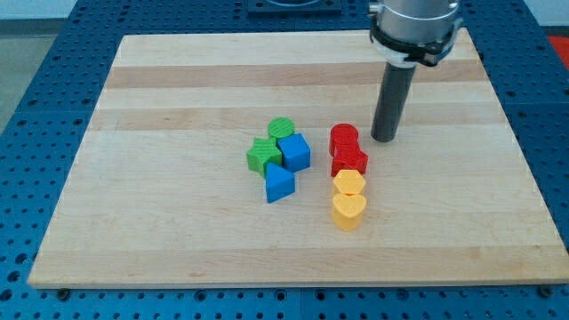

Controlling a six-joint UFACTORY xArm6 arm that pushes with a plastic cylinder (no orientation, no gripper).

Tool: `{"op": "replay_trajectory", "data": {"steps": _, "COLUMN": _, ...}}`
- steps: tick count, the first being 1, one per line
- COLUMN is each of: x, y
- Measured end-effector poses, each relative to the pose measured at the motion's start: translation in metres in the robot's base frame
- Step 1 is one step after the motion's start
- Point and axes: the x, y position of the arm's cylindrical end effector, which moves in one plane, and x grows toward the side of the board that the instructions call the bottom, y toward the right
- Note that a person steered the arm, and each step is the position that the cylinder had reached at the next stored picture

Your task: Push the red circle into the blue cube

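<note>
- My tip rests on the tabletop in the upper right part of the view; I carry no fingers, only this straight dark rod, so there is nothing to spread or press together.
- The tabletop is a pale wooden board with lengthwise grain bands, lying on a blue perforated base that shows on all sides.
- The red circle lies just to the view's left of my tip, near but apart from it.
- Directly below it in the view, touching it, sits a second red block, then a yellow hexagon and a yellow heart in one column.
- The blue cube sits to the view's left of the red circle, a bare gap between them.
- Around the blue cube cluster a green circle, a green star and a blue triangular block.
</note>
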Motion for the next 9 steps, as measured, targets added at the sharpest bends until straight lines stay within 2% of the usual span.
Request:
{"op": "replay_trajectory", "data": {"steps": 3, "x": 0.000, "y": -0.041}}
{"op": "replay_trajectory", "data": {"steps": 4, "x": 0.000, "y": -0.025}}
{"op": "replay_trajectory", "data": {"steps": 5, "x": 0.011, "y": 0.016}}
{"op": "replay_trajectory", "data": {"steps": 6, "x": 0.017, "y": 0.017}}
{"op": "replay_trajectory", "data": {"steps": 9, "x": 0.012, "y": -0.048}}
